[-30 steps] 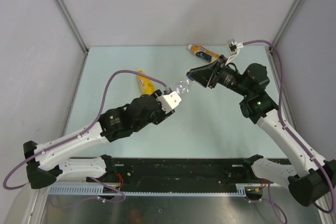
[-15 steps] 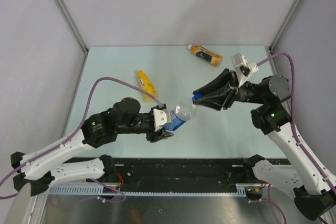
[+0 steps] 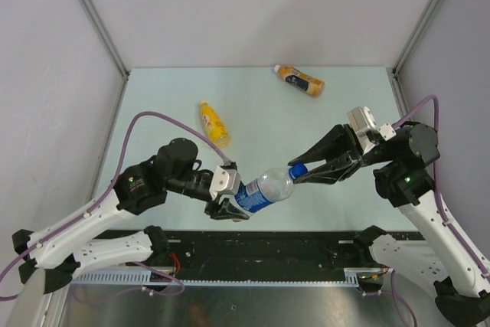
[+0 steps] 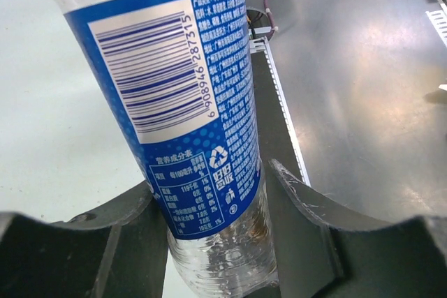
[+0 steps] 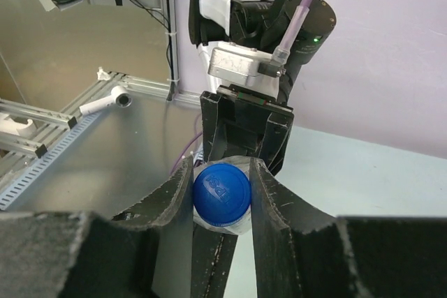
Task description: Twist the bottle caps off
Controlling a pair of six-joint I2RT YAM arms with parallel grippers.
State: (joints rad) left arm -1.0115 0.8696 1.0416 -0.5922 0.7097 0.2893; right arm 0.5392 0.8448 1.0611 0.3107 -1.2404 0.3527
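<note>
My left gripper is shut on the base of the clear bottle with the blue label and holds it in the air, tilted with the cap end up, over the table's near edge. The bottle fills the left wrist view between the fingers. Its blue cap points right, and my right gripper is shut on it. In the right wrist view the blue cap sits squeezed between both fingers. The yellow bottle and the orange bottle lie on the table, capped.
The pale green table has grey walls on three sides. A black rail with the arm bases runs along the near edge.
Both arms have carried the clear bottle from mid-table toward the near edge. The bottle has stayed tilted, and my right gripper has stayed on the cap end.
</note>
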